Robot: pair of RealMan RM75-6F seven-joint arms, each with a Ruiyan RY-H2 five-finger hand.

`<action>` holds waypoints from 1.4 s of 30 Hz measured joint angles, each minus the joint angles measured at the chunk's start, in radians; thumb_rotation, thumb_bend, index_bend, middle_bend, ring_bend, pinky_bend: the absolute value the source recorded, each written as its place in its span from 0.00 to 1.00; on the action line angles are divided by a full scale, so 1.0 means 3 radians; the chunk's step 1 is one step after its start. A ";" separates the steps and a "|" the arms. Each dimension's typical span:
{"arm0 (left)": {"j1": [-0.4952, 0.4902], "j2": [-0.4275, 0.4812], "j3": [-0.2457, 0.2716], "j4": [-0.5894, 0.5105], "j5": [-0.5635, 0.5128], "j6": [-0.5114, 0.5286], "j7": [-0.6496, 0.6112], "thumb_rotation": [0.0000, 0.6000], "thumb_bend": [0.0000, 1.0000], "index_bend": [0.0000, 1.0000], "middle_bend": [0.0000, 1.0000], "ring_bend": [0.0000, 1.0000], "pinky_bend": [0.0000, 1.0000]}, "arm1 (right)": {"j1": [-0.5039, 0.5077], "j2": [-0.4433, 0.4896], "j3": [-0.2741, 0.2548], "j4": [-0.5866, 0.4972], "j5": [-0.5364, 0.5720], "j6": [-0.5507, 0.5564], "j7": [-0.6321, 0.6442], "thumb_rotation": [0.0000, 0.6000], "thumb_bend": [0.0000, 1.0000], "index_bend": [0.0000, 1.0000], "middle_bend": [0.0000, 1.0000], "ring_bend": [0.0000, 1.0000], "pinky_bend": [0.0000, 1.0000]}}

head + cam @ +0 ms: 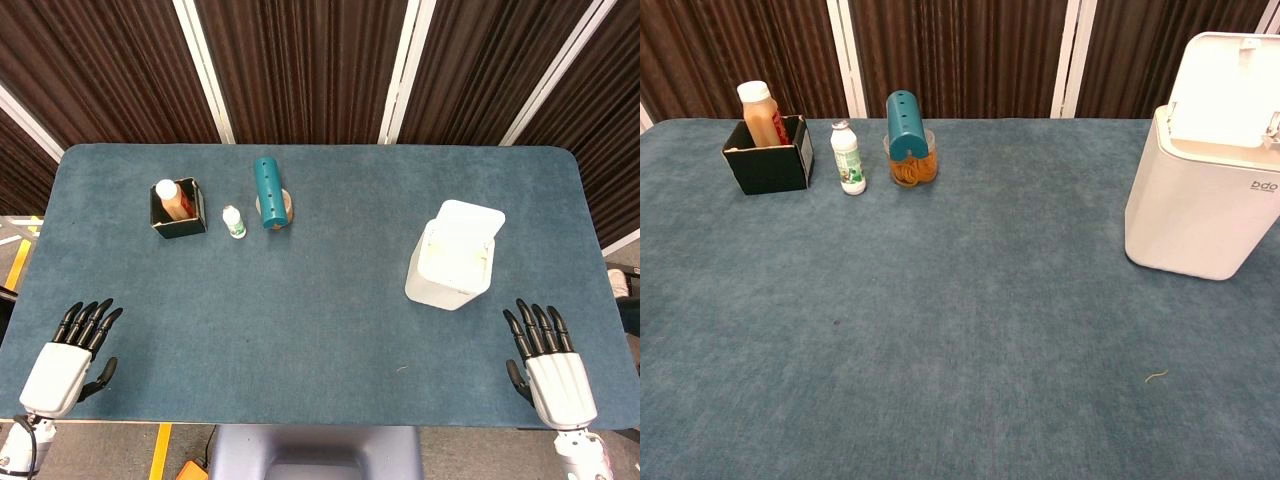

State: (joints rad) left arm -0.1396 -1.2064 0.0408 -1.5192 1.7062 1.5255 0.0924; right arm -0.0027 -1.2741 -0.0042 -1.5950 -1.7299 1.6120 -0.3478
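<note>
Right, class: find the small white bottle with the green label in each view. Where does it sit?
Head view: small white bottle upper left, between the black box and the teal cylinder.
Chest view: upper left, between the same two.
Shared landmark: the teal cylinder.

A table [330, 290] with rounded corners, covered in blue-green felt, carries everything. Near its far left corner sits a dark open box [179, 212] with an orange bottle [171, 198] standing in it. Just beside the box stands a small white bottle [234, 222], then a clear cup [274, 209] holding a teal cylinder [268, 190]. Towards the right edge stands a white bin [455, 256], its lid raised. Both hands rest at the near corners: left hand [70, 362], right hand [550, 373]
</note>
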 measured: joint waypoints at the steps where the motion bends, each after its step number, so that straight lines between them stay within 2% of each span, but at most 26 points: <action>1: -0.0001 -0.0001 -0.0002 0.0002 -0.0005 -0.0004 0.0000 1.00 0.46 0.00 0.00 0.00 0.00 | 0.0003 -0.0001 0.0001 0.0000 0.0004 -0.0008 0.0000 1.00 0.46 0.00 0.00 0.00 0.00; 7: -0.0037 -0.0011 -0.0004 0.0010 -0.0044 -0.0105 -0.0009 1.00 0.46 0.00 0.00 0.00 0.00 | 0.0070 -0.0038 0.0049 0.0010 0.0057 -0.0097 0.0040 1.00 0.46 0.00 0.00 0.00 0.00; 8: -0.0040 -0.0008 -0.0002 0.0009 -0.0045 -0.0108 -0.0017 1.00 0.46 0.00 0.00 0.00 0.00 | 0.0087 -0.0041 0.0063 0.0004 0.0065 -0.0118 0.0046 1.00 0.46 0.00 0.02 0.00 0.00; 9: -0.0039 -0.0005 -0.0001 0.0008 -0.0041 -0.0103 -0.0020 1.00 0.46 0.00 0.00 0.00 0.00 | 0.0108 -0.0037 0.0080 -0.0016 0.0085 -0.0151 0.0040 1.00 0.46 0.00 0.07 0.03 0.06; 10: -0.0037 -0.0001 0.0001 0.0006 -0.0036 -0.0093 -0.0026 1.00 0.46 0.00 0.00 0.00 0.00 | 0.0140 -0.0020 0.0110 -0.0070 0.0124 -0.0206 0.0009 1.00 0.46 0.00 0.17 0.12 0.18; 11: -0.0033 0.0005 0.0003 0.0003 -0.0024 -0.0074 -0.0032 1.00 0.46 0.00 0.00 0.00 0.00 | 0.0167 0.0000 0.0143 -0.0133 0.0159 -0.0245 -0.0034 1.00 0.46 0.00 0.34 0.31 0.38; 13: -0.0024 0.0015 0.0006 -0.0002 -0.0006 -0.0039 -0.0044 1.00 0.46 0.00 0.00 0.00 0.00 | 0.0243 0.0058 0.0243 -0.0351 0.0271 -0.0346 -0.0196 1.00 0.46 0.00 0.63 0.69 0.74; 14: -0.0018 0.0021 0.0006 -0.0005 0.0002 -0.0016 -0.0053 1.00 0.46 0.00 0.00 0.00 0.00 | 0.0286 0.0088 0.0298 -0.0471 0.0336 -0.0400 -0.0292 1.00 0.47 0.02 0.76 0.83 0.84; 16: -0.0009 0.0030 0.0002 -0.0010 0.0005 0.0006 -0.0068 1.00 0.46 0.00 0.00 0.00 0.00 | 0.0411 0.0152 0.0460 -0.0778 0.0523 -0.0529 -0.0578 1.00 0.50 0.07 0.88 0.93 0.93; 17: -0.0008 0.0033 -0.0001 -0.0011 0.0001 0.0007 -0.0073 1.00 0.46 0.00 0.00 0.00 0.00 | 0.0472 0.0174 0.0539 -0.0901 0.0618 -0.0580 -0.0721 1.00 0.56 0.12 0.94 0.98 0.97; 19: -0.0009 0.0035 -0.0005 -0.0010 -0.0008 0.0001 -0.0081 1.00 0.46 0.00 0.00 0.00 0.00 | 0.0633 0.0214 0.0737 -0.1120 0.0902 -0.0692 -0.1085 1.00 0.67 0.17 0.99 1.00 1.00; 22: -0.0014 0.0036 -0.0007 -0.0009 -0.0025 -0.0021 -0.0083 1.00 0.46 0.00 0.00 0.00 0.00 | 0.0879 0.0259 0.1011 -0.1318 0.1452 -0.0815 -0.1568 1.00 0.77 0.21 1.00 1.00 1.00; 27: -0.0032 0.0038 -0.0008 -0.0005 -0.0042 -0.0068 -0.0091 1.00 0.46 0.00 0.00 0.00 0.00 | 0.1310 0.0322 0.1390 -0.1482 0.2541 -0.0920 -0.2096 1.00 0.82 0.23 1.00 1.00 1.00; 31: -0.0043 0.0033 -0.0004 -0.0003 -0.0050 -0.0103 -0.0080 1.00 0.46 0.00 0.00 0.00 0.00 | 0.1697 0.0380 0.1639 -0.1512 0.3518 -0.0974 -0.2429 1.00 0.86 0.31 1.00 1.00 1.00; 34: -0.0056 0.0030 -0.0009 -0.0001 -0.0079 -0.0139 -0.0074 1.00 0.46 0.00 0.00 0.00 0.00 | 0.1996 0.0415 0.1752 -0.1453 0.4089 -0.1014 -0.2571 1.00 0.87 0.34 1.00 1.00 1.00; 36: -0.0062 0.0027 -0.0012 -0.0001 -0.0094 -0.0156 -0.0068 1.00 0.46 0.00 0.00 0.00 0.00 | 0.2173 0.0434 0.1787 -0.1382 0.4305 -0.1044 -0.2615 1.00 0.87 0.34 1.00 1.00 1.00; 42: -0.0072 0.0017 -0.0014 -0.0004 -0.0115 -0.0190 -0.0015 1.00 0.46 0.00 0.00 0.00 0.00 | 0.2423 0.0480 0.1724 -0.1149 0.4476 -0.1086 -0.2575 1.00 0.87 0.34 1.00 1.00 1.00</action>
State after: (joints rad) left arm -0.1610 -1.2012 0.0367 -1.5205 1.6718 1.4686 0.0880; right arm 0.7242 -1.1302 0.5129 -1.9398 -0.3872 1.2863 -1.1203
